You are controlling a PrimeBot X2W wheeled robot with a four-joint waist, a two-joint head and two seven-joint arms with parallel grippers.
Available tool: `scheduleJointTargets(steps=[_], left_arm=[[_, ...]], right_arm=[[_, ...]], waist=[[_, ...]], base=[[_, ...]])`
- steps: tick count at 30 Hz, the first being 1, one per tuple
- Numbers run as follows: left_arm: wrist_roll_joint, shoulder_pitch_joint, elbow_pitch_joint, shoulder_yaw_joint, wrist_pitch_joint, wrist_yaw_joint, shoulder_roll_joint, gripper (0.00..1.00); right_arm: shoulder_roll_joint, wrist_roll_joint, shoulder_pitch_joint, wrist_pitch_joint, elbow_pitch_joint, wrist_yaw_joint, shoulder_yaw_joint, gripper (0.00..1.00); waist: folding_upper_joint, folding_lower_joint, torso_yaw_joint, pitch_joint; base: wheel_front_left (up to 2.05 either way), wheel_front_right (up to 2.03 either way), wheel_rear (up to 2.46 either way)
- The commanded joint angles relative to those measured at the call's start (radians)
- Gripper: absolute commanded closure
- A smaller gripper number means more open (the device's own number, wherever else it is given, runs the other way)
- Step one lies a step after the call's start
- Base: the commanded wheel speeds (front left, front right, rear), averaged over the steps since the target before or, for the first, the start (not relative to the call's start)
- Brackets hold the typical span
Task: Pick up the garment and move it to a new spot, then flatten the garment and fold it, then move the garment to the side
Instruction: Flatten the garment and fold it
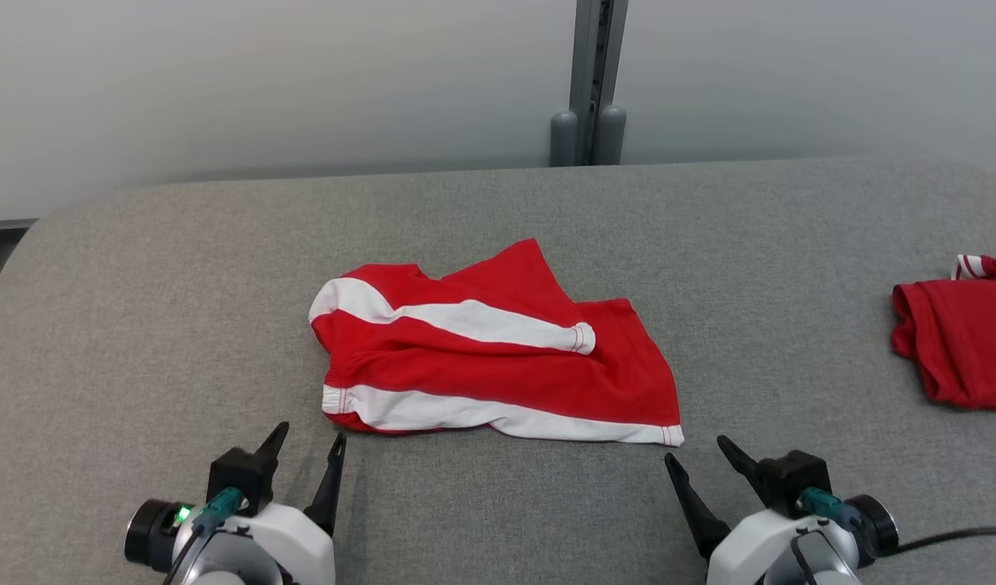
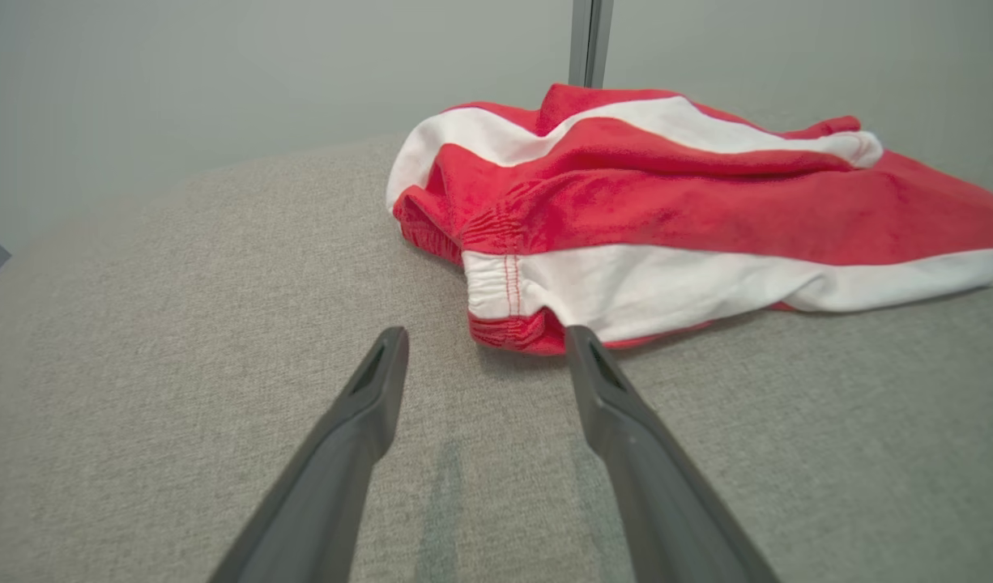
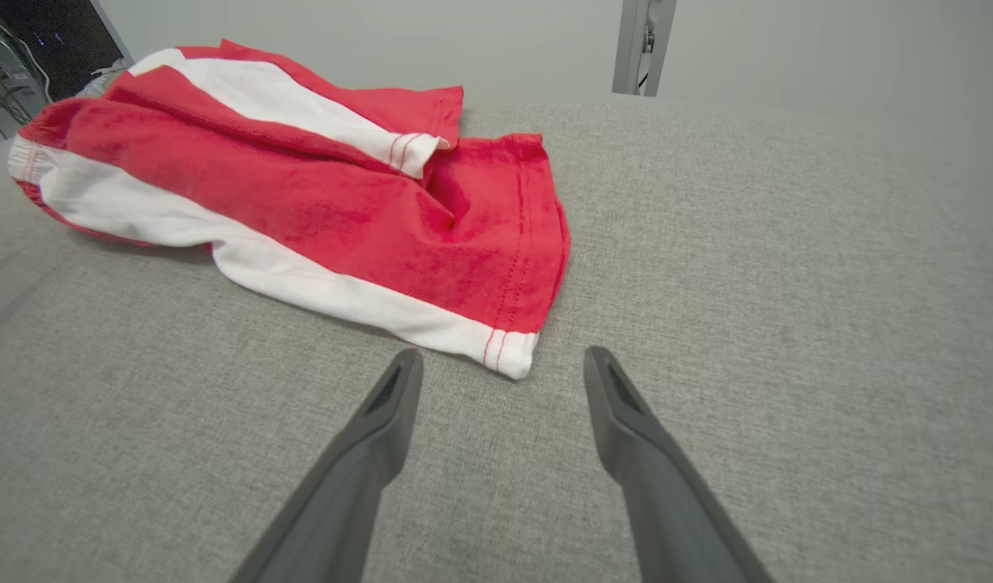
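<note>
Here, in the head view, the crumpled red garment with white side stripes (image 1: 490, 357) lay bunched at the centre of the frame on the grey fabric-covered table (image 1: 140, 325), untouched. The left gripper (image 1: 311, 433) at lower left and the right gripper (image 1: 695, 449) at lower right both stood spread and empty, just short of its near edge. A second red cloth (image 1: 961, 341) sat at the far right edge; setting the folded piece aside there could muddle the two.

In the left wrist view, the gathered waistband corner (image 2: 505, 300) lay just above the fingertips (image 2: 391, 348), several layers deep. A pinch there would likely catch them all and lift the garment twisted.

In the right wrist view, the white hem corner (image 3: 509, 356) lay between the fingers, thin and flat. A shallow close might slip off it.
</note>
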Motion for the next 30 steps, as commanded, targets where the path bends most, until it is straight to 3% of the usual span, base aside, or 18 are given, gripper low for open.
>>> scheduleJointTargets(steps=[1, 11, 24, 25, 26, 27, 28, 29, 30], left_arm=[[0.009, -0.044, 0.022, -0.013, 0.007, -0.007, 0.010, 0.00], [-0.010, -0.199, 0.142, -0.064, 0.039, -0.015, 0.011, 0.00], [-0.059, -0.261, 0.208, -0.099, 0.008, -0.020, 0.008, 0.00], [-0.071, -0.265, 0.218, -0.114, 0.021, -0.022, 0.008, 0.35], [-0.077, -0.269, 0.220, -0.126, 0.022, -0.022, 0.009, 0.52], [-0.077, -0.269, 0.220, -0.126, 0.022, -0.022, 0.009, 0.52], [-0.090, -0.271, 0.223, -0.134, 0.022, -0.022, 0.009, 0.71], [-0.099, -0.272, 0.227, -0.147, 0.028, -0.022, 0.010, 1.00], [-0.110, -0.274, 0.227, -0.169, 0.030, -0.022, 0.012, 1.00]], right_arm=[[-0.008, 0.008, -0.041, 0.015, 0.034, 0.000, 0.010, 0.00], [-0.008, 0.082, -0.207, 0.007, 0.214, 0.000, 0.071, 0.00], [-0.008, 0.142, -0.269, -0.031, 0.312, 0.000, 0.160, 0.00], [-0.007, 0.152, -0.274, -0.029, 0.321, 0.000, 0.175, 0.27], [-0.007, 0.159, -0.277, -0.028, 0.324, 0.000, 0.183, 0.51], [-0.007, 0.159, -0.277, -0.028, 0.324, 0.000, 0.183, 0.51], [-0.007, 0.168, -0.278, -0.027, 0.326, 0.000, 0.193, 0.72], [-0.007, 0.177, -0.280, -0.025, 0.327, 0.000, 0.204, 1.00], [-0.007, 0.187, -0.283, -0.024, 0.327, 0.000, 0.215, 1.00]], waist=[[0.0000, 0.0000, -0.001, 0.031], [0.0000, 0.0000, 0.009, 0.103], [0.0000, 0.0000, 0.012, 0.129], [0.0000, 0.0000, 0.012, 0.132], [0.0000, 0.0000, 0.011, 0.133], [0.0000, 0.0000, 0.011, 0.133], [0.0000, 0.0000, 0.011, 0.134], [0.0000, 0.0000, 0.009, 0.135], [0.0000, 0.0000, 0.008, 0.135]], base=[[0.00, 0.00, 0.00], [0.00, 0.00, 0.00], [0.00, 0.00, 0.00], [0.00, 0.00, 0.00], [0.00, 0.00, 0.00], [0.00, 0.00, 0.00], [0.00, 0.00, 0.00], [0.00, 0.00, 0.00], [0.00, 0.00, 0.00]])
